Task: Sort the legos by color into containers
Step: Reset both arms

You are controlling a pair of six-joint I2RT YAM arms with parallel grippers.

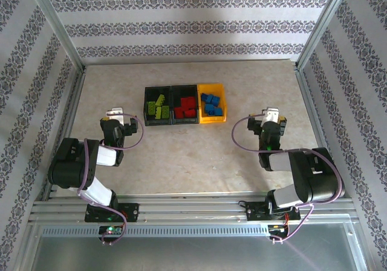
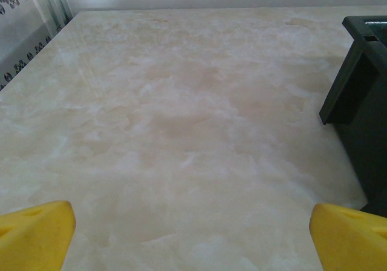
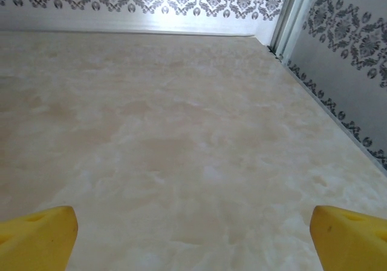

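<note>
Currently left gripper [image 1: 116, 112] jaws wide apart, holding nothing; right gripper [image 1: 270, 112] likewise, above table [image 3: 181, 132].

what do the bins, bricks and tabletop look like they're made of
Bins: likely moulded plastic; the black wall is smooth with a dull sheen. Bricks: hard plastic by their solid, bright colours, though small here. Tabletop: smooth, faintly reflective beige marbling; stone or printed laminate, cannot tell.
</note>
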